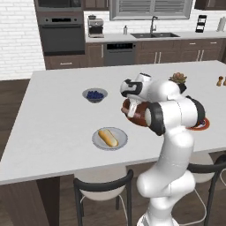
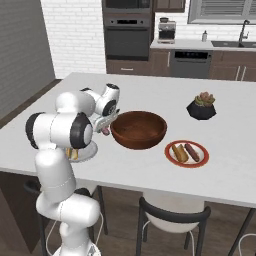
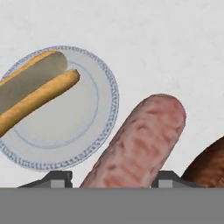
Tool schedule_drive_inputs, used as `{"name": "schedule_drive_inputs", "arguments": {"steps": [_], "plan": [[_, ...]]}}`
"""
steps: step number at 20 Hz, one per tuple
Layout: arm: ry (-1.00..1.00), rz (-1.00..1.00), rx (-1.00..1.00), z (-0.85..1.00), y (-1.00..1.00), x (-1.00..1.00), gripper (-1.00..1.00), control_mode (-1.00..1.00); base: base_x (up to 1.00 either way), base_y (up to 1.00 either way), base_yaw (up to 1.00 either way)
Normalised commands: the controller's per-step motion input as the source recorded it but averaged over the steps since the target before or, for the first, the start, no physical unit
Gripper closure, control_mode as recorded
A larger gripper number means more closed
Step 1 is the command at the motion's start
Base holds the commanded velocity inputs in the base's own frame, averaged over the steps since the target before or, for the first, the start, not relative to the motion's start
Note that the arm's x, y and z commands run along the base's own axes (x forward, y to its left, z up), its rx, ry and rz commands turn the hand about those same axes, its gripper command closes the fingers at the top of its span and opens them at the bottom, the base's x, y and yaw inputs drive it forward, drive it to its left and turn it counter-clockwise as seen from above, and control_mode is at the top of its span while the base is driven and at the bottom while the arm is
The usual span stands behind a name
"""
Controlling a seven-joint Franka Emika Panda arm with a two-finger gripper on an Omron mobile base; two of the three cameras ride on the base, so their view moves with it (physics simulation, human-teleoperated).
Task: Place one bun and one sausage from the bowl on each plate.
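My gripper (image 3: pixel 113 181) is shut on a pink sausage (image 3: pixel 140 144), which sticks out between the finger tips. It hangs above the counter, between the dark-brown wooden bowl (image 2: pixel 138 129) and a white plate (image 3: pixel 83 113) with a blue rim that carries one bun (image 3: pixel 35 87). From the left base the gripper (image 1: pixel 130 110) is up and right of that plate (image 1: pixel 121 140) and its bun (image 1: pixel 107 137). The right base view has the sausage (image 2: pixel 105 131) at the bowl's left rim. A red plate (image 2: pixel 200 159) right of the bowl holds a bun (image 2: pixel 179 152) and a sausage (image 2: pixel 192 151).
A small grey-blue bowl of berries (image 1: pixel 95 94) sits further back on the white island counter (image 1: pixel 57 123). A dark pot with a succulent (image 2: pixel 202 106) stands behind the red plate. Dark chairs (image 1: pixel 102 185) line the near counter edge.
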Motion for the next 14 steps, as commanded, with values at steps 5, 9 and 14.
{"name": "schedule_drive_inputs", "arguments": {"steps": [5,9,14], "plan": [[0.1,-0.35,0.0,0.02,0.29,-0.02,1.0,-1.0,0.0,0.0,0.0],[0.04,-0.31,0.0,0.0,0.55,0.0,1.0,-1.0,0.0,0.0,0.0],[0.11,-0.13,0.0,-0.26,0.24,-0.01,1.0,-1.0,0.0,0.0,0.0]]}}
